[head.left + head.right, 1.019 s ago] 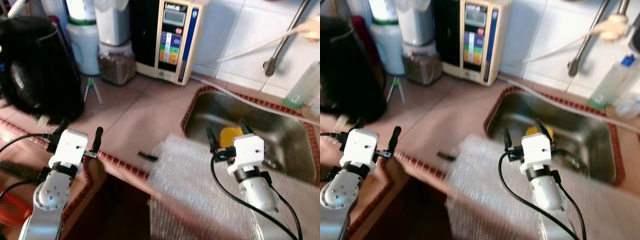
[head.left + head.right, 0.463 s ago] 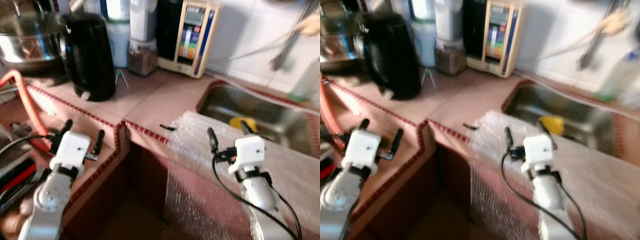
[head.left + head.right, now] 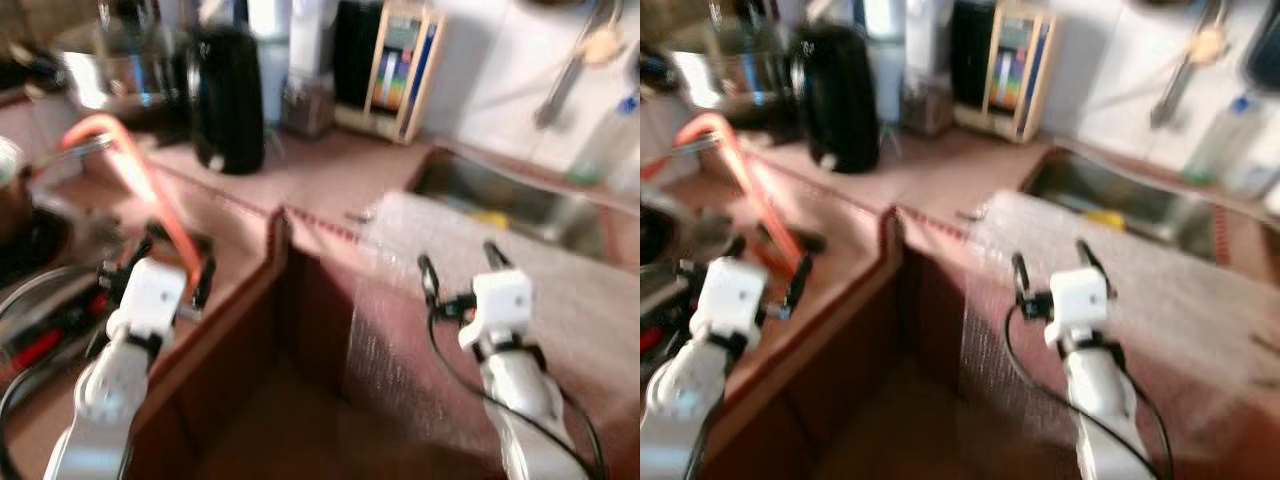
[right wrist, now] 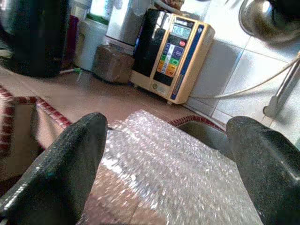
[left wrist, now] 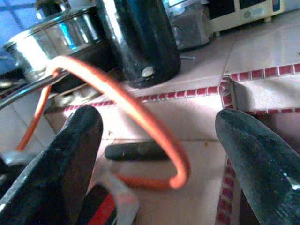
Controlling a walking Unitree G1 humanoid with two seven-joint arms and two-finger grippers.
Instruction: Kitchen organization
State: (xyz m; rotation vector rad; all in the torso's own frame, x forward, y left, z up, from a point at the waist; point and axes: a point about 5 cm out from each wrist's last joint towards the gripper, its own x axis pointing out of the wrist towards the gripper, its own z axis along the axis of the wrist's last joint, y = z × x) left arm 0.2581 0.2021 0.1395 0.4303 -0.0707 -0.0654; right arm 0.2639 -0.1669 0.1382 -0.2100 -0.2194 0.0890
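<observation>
Your left gripper (image 3: 158,262) hangs wide and empty over the lower counter (image 5: 197,117), with an orange hose (image 5: 122,101) looping between its fingers and a black jug (image 3: 229,100) beyond. Your right gripper (image 3: 459,268) is also spread wide, holding nothing, above the bubble wrap (image 4: 173,164) that lies on the counter beside the sink (image 3: 505,195). A beige appliance (image 4: 176,54) stands against the tiled wall.

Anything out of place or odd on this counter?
Yes: a sheet of bubble wrap lies draped over the counter edge beside the sink, hanging down the front. An orange hose also loops loosely across the tiled counter between the left gripper's open fingers.
</observation>
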